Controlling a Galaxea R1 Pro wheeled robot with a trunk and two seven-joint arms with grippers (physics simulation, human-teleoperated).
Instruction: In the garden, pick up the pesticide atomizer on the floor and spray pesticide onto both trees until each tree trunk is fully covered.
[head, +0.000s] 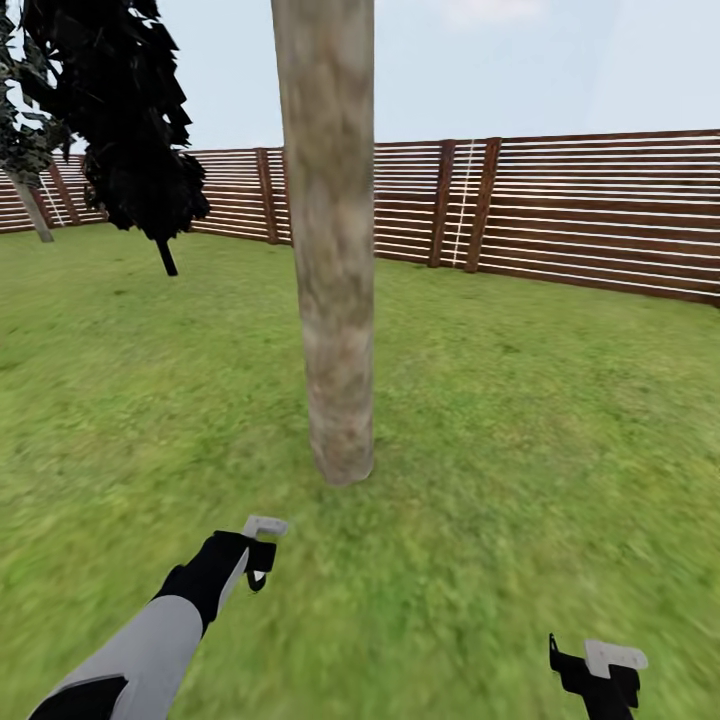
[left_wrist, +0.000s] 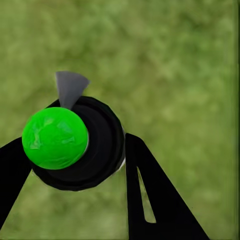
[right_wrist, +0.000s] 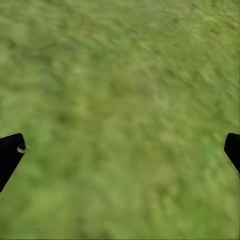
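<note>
My left gripper (left_wrist: 75, 155) is clamped on the atomizer (left_wrist: 80, 145), seen end-on with its green cap and grey nozzle; I can read no label. The right gripper (right_wrist: 120, 150) is spread wide over grass (right_wrist: 125, 75), cut off at 5 o'clock in the head view. The trunk (head: 330, 250) stands at 12 o'clock, its crown out of frame.

The mottled grey-beige tree trunk (head: 331, 240) stands upright on the grass (head: 520, 420). The dark atomizer (left_wrist: 82, 145), green-capped, sits clamped between the left gripper's (left_wrist: 72, 165) fingers (left_wrist: 150, 195).
</note>
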